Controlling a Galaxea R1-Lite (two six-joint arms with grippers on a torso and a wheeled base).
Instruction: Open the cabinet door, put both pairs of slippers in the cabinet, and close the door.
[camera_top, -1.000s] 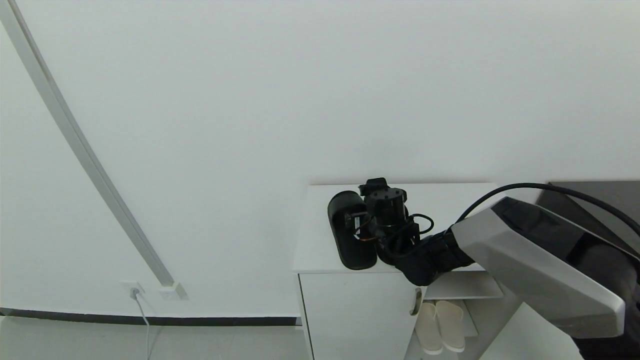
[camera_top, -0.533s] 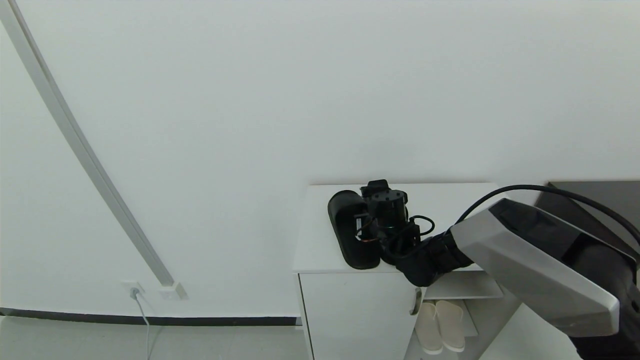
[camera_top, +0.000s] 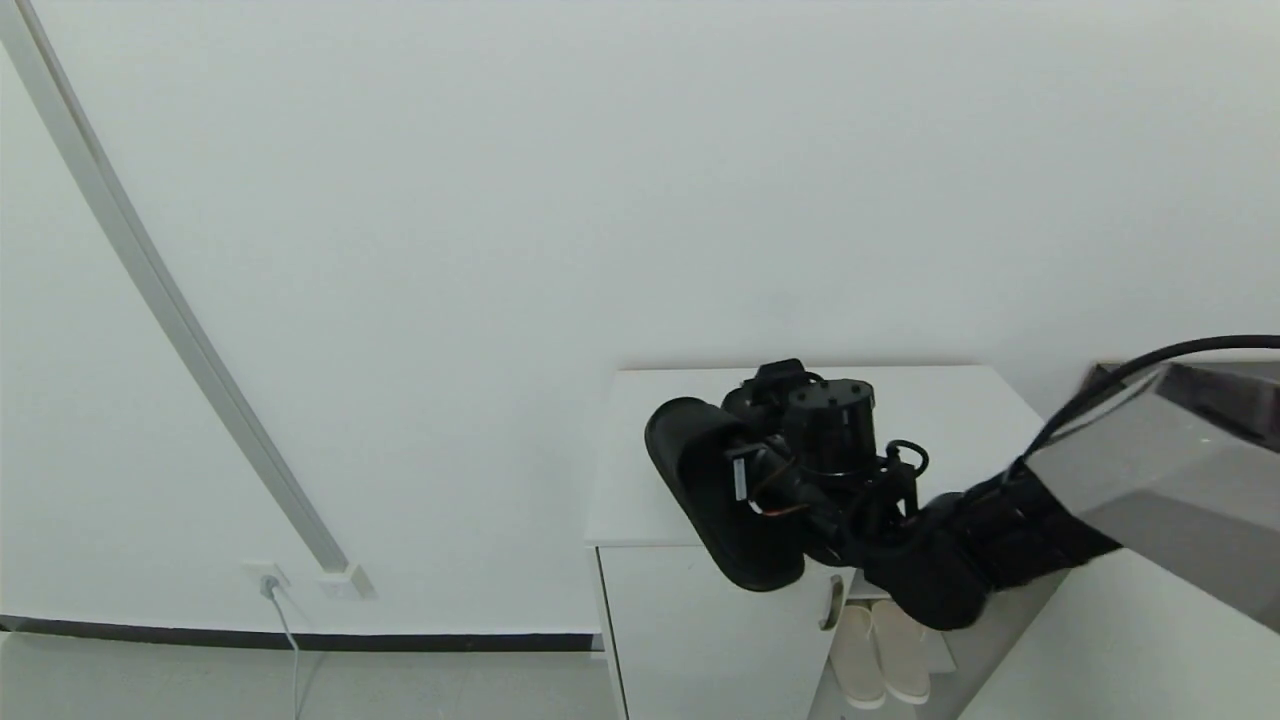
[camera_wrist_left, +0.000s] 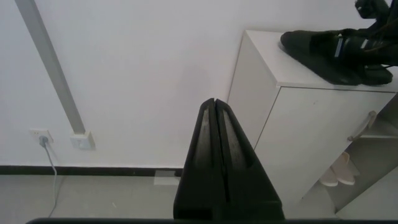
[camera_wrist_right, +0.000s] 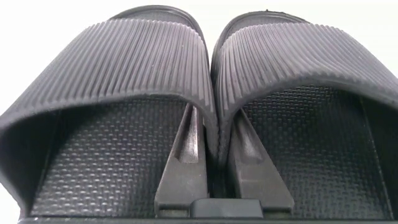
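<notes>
A pair of black slippers (camera_top: 710, 490) hangs tilted over the front edge of the white cabinet (camera_top: 640, 500), soles to the left. My right gripper (camera_top: 742, 478) is shut on the two adjoining inner straps; its fingers (camera_wrist_right: 184, 163) sit one inside each slipper (camera_wrist_right: 124, 81). The left wrist view shows the same pair (camera_wrist_left: 329, 51) at the cabinet top (camera_wrist_left: 298, 68). A pair of white slippers (camera_top: 885, 650) lies on a shelf inside, behind the open right door (camera_top: 1080, 650). My left gripper (camera_wrist_left: 214, 102) is shut and empty, low and left of the cabinet.
The cabinet's left door (camera_top: 715, 635) is closed, with a handle (camera_top: 832, 603) at its inner edge. A wall socket with a cable (camera_top: 265, 580) and a slanted white conduit (camera_top: 160, 290) are on the wall to the left. Bare floor lies in front.
My right arm has lifted the black slippers off the cabinet top and drawn them forward and lower over the front edge, tilting them. The white slippers have not moved.
</notes>
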